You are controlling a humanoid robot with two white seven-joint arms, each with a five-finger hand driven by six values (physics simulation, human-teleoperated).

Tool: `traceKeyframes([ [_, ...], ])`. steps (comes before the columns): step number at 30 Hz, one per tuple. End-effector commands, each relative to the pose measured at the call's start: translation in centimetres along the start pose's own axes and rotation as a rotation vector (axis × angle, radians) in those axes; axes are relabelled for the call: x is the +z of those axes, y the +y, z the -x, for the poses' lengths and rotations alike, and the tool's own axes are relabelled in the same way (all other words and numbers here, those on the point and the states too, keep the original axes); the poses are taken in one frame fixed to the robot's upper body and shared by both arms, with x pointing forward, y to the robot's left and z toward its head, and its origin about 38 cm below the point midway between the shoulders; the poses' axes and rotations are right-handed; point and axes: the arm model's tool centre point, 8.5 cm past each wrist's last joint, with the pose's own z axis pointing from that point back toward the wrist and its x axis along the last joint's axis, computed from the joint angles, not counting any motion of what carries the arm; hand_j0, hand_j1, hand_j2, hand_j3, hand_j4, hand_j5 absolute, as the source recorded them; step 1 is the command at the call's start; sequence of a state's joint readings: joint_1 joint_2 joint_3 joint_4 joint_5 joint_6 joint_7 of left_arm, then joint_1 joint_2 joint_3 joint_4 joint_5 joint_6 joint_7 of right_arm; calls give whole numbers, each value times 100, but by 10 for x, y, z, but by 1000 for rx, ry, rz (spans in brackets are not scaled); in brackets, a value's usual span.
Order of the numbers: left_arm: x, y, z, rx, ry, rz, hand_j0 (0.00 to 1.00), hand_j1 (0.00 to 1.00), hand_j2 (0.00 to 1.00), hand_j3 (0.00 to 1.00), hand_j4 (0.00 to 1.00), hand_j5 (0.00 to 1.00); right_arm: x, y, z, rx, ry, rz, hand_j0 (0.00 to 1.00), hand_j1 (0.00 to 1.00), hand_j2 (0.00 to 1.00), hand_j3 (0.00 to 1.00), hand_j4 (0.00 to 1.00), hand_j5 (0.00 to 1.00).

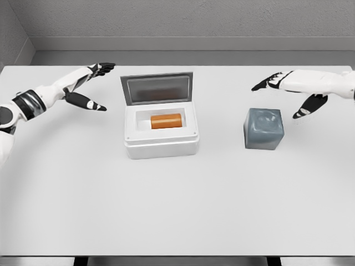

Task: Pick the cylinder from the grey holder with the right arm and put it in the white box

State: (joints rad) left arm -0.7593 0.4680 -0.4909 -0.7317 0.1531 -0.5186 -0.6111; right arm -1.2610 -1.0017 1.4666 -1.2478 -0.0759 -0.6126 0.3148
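The orange cylinder (pixel 166 121) is seen lying on its side inside the white box (pixel 161 145), its long axis running left to right across the box, parallel to the front wall. By the look of it the placing is already done; no cylinder is seen in the grey holder (pixel 264 129). The lid (pixel 157 88) of the box stands open behind the cylinder, tilted back.

To the right of the box, well apart from it, the grey holder sits on the white table (pixel 177 210); only a shallow hollow is seen in its top. The right hand (pixel 288 91) hovers above and just behind the holder, fingers spread and holding nothing, so the cylinder lies to its left and lower, with the holder between them. The left hand (pixel 89 88) is held to the left of the box, near its lid, fingers stretched out and likewise empty; it is judged somewhat nearer the cylinder than the right hand.

Nothing is seen blocking the box opening except the raised lid at the back.
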Motion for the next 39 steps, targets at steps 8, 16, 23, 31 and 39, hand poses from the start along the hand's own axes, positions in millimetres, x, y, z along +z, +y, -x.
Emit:
traceKeyframes([
  [8,4,5,-15,-45,-42,16,100,100,100,100,100,100,18,-22,1,-23,8,1,100,100,100,100,100,100],
  [16,7,-2,-25,-55,-76,57,100,100,100,100,100,100,34,-16,8,-30,40,-5,100,100,100,100,100,100],
  [23,6,-7,-32,-73,-95,82,100,100,100,100,100,100,40,-16,10,-31,52,-14,100,100,100,100,100,100],
  [31,13,-5,-39,-99,-112,94,100,100,100,100,100,100,37,-15,10,-33,49,-28,100,100,100,100,100,100],
  [39,14,-11,-44,-105,-127,125,100,100,100,100,100,100,35,-15,10,-33,46,-29,100,100,100,100,100,100],
])
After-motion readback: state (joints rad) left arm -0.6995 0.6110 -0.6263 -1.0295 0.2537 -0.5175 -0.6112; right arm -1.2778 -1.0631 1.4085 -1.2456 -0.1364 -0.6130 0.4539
